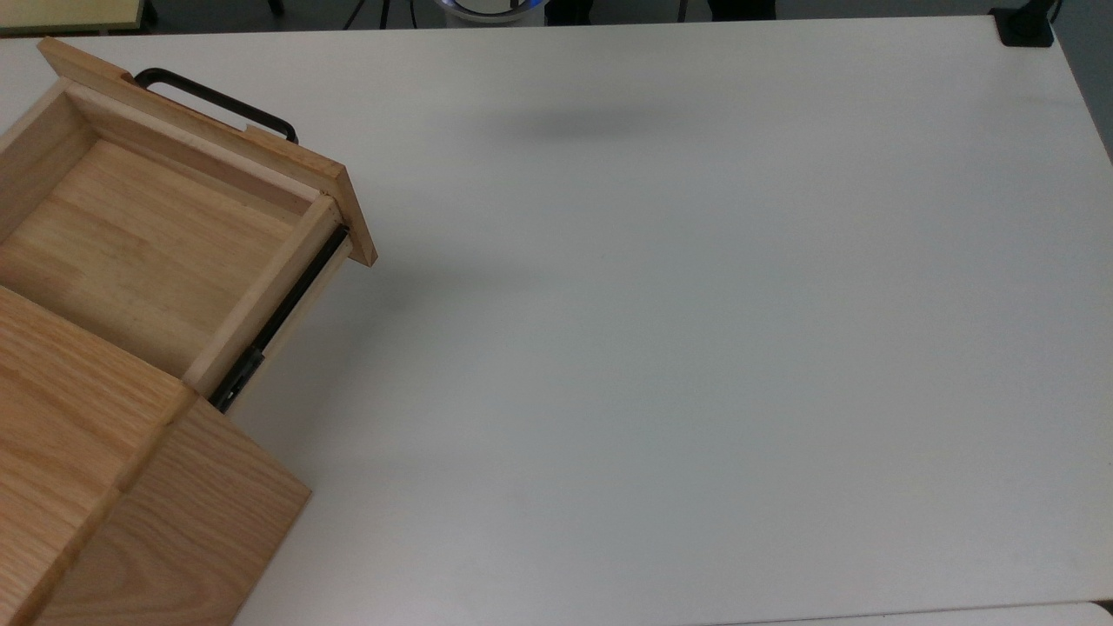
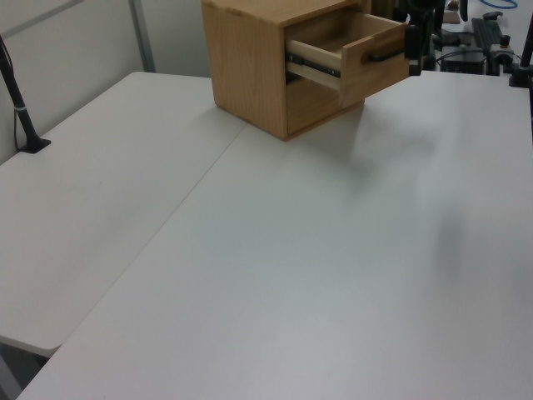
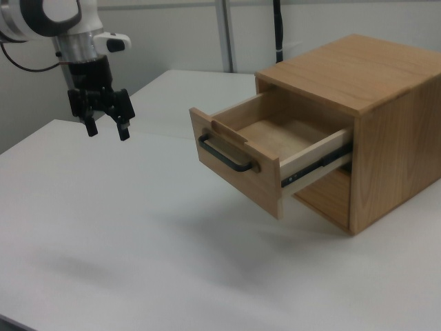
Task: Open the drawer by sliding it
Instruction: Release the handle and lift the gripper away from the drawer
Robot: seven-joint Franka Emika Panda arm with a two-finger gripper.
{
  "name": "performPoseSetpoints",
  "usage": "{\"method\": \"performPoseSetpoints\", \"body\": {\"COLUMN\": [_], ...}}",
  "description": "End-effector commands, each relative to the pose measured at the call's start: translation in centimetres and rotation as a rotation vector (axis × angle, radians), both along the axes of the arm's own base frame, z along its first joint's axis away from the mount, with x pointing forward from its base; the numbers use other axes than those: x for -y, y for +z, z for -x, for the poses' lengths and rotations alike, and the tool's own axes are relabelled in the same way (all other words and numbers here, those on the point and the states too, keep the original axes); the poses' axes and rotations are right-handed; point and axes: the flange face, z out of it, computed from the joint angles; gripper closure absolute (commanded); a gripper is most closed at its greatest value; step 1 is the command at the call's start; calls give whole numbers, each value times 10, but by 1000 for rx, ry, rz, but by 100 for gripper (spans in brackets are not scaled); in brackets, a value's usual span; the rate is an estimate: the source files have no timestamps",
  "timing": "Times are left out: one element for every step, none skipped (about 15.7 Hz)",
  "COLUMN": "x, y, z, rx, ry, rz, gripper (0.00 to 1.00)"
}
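Drawer [image 1: 156,243] pulled well out of the oak cabinet [image 3: 372,103], near a corner of the white desk [image 1: 696,348] (far-left corner in the top view); front panel hanging over bare desk, inside empty; black bar handle [image 3: 224,156] across the front, black side rail [image 1: 278,322] exposed along its flank. Gripper [image 3: 105,129] hanging above the desk, well apart from the handle, fingers spread and holding nothing. Judged done, or all but done, as far as sliding goes. Likely a light, stiff wooden box running smoothly on its rails, moving in one line only; best taken at the middle of the bar handle, pulled straight along the rails; an off-line tug apt to bind the slide or drag the whole cabinet.
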Motion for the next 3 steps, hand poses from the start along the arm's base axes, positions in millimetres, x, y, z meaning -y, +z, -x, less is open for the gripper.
{"method": "performPoseSetpoints", "body": {"x": [11,11,17], "y": [-20,-16,-11], "z": [-19,-21,-25], "rx": [-41,-10,30], "ry": [-37,-37,-47], "rz": [-34,-39,-45], "gripper": [0,0,0]}}
